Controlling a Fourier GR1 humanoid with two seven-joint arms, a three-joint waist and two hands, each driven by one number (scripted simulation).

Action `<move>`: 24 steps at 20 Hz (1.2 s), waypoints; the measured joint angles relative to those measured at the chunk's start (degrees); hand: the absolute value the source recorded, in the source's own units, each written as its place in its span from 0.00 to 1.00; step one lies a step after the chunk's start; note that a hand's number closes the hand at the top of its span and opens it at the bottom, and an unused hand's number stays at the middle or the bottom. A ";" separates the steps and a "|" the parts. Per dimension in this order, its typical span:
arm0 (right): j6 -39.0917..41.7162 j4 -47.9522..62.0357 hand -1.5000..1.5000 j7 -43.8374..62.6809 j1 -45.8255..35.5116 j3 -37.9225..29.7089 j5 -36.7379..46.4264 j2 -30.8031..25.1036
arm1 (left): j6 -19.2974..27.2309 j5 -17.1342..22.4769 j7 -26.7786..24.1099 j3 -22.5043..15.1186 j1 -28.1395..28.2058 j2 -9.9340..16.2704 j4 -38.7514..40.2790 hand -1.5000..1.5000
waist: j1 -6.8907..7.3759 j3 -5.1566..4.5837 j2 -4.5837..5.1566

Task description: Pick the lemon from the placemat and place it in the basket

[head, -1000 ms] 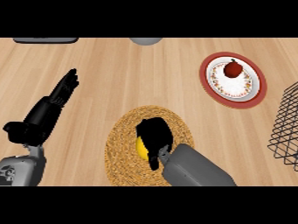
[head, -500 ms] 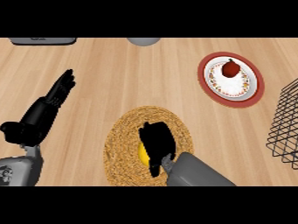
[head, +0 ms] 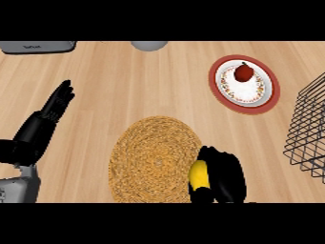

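You had a counter (head: 137,86) of pale, matt wood grain, and on it a round placemat (head: 154,159) of coarse woven straw. The basket (head: 319,128) was thin dark wire, the lemon (head: 199,174) smooth yellow, and the plate (head: 259,102) glossy with a red rim.

Yellow lemon (head: 199,174) at mat's (head: 154,159) right edge (woven, round), partly hidden; wire basket (head: 319,128) far right.
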 measured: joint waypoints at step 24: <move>-3.49 -49.30 1.00 10.80 16.48 -4.31 19.63 0.37 | -1.27 -0.10 0.30 -0.44 -0.78 -0.18 -0.35 0.50 | 1.82 -0.11 0.60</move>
